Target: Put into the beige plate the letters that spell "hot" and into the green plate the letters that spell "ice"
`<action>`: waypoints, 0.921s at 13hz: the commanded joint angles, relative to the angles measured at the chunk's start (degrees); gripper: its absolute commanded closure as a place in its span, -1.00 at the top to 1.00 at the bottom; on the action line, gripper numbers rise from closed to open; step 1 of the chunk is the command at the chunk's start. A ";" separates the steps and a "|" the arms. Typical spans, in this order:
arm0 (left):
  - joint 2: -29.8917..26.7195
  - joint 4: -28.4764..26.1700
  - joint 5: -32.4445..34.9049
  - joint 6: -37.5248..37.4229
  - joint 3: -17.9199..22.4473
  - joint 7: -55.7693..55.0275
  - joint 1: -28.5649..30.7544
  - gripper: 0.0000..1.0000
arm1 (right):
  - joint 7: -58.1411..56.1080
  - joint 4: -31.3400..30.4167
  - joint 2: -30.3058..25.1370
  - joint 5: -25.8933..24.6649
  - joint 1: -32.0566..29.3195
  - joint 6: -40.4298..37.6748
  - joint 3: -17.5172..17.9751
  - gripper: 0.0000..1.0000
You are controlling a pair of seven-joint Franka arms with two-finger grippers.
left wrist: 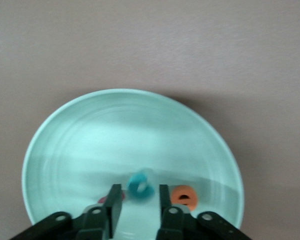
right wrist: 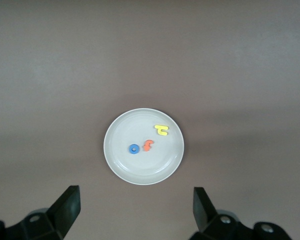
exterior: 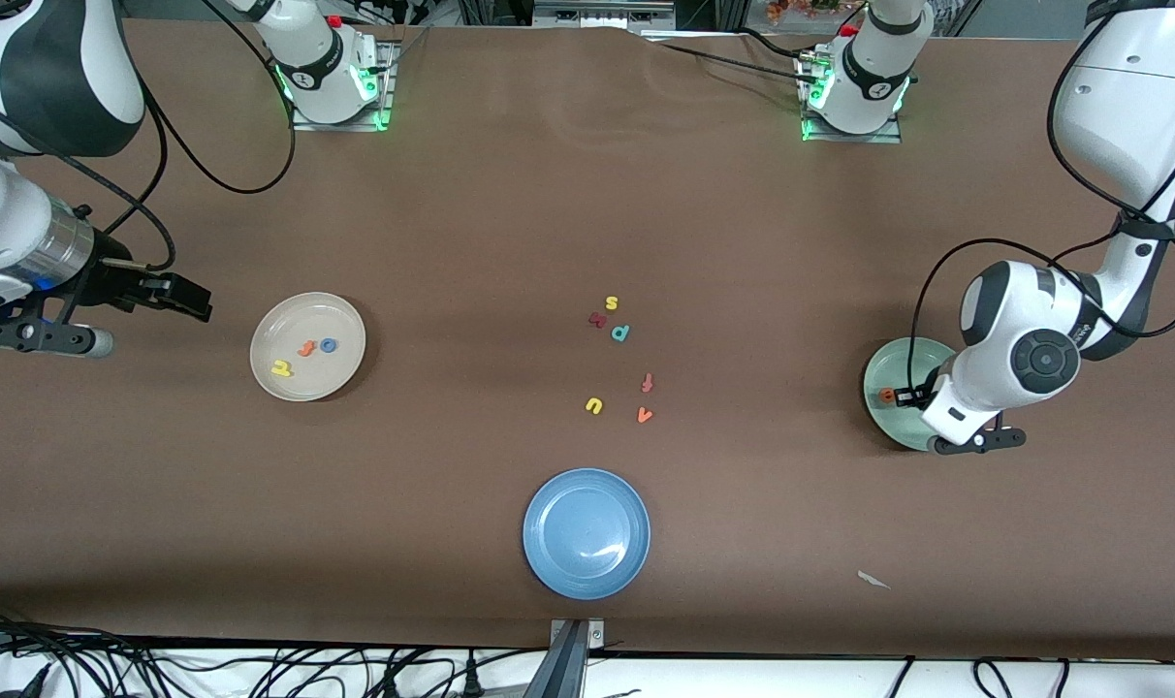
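Observation:
The green plate (exterior: 883,368) lies at the left arm's end of the table. My left gripper (exterior: 912,396) hangs low over it, open. In the left wrist view the teal c (left wrist: 140,186) shows blurred between the fingertips of the left gripper (left wrist: 139,194), clear of both, over the green plate (left wrist: 115,130). The orange e (left wrist: 184,196) lies in the plate, and the dark red i (left wrist: 104,200) peeks out beside one finger. The beige plate (exterior: 277,325) holds the yellow h (exterior: 281,367), orange t (exterior: 306,347) and blue o (exterior: 328,344). My right gripper (exterior: 175,296) waits open beside it.
A blue plate (exterior: 587,532) sits near the table's front edge. In the middle lie loose letters: a yellow s (exterior: 611,303), a dark red letter (exterior: 597,319), a teal p (exterior: 620,333), a red f-like letter (exterior: 648,383), a yellow u (exterior: 594,405) and an orange v (exterior: 645,415).

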 commanded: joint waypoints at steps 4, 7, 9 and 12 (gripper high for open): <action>-4.67 1.24 1.07 -5.31 -0.54 1.00 0.92 1.00 | 0.51 -0.49 -1.09 -0.72 -0.35 0.05 1.11 1.00; -5.89 1.95 0.45 -6.19 -1.50 1.09 2.94 1.00 | 0.60 -0.49 -1.18 -0.63 -0.35 -0.30 0.93 1.00; -7.74 3.09 -1.82 -9.87 -1.68 1.96 2.86 1.00 | 0.60 -0.49 -1.36 -0.54 -0.35 -0.30 0.58 1.00; -13.80 2.92 -15.04 -14.44 3.47 16.51 1.11 1.00 | 1.64 -0.49 -1.36 -0.37 -0.35 -0.21 0.49 1.00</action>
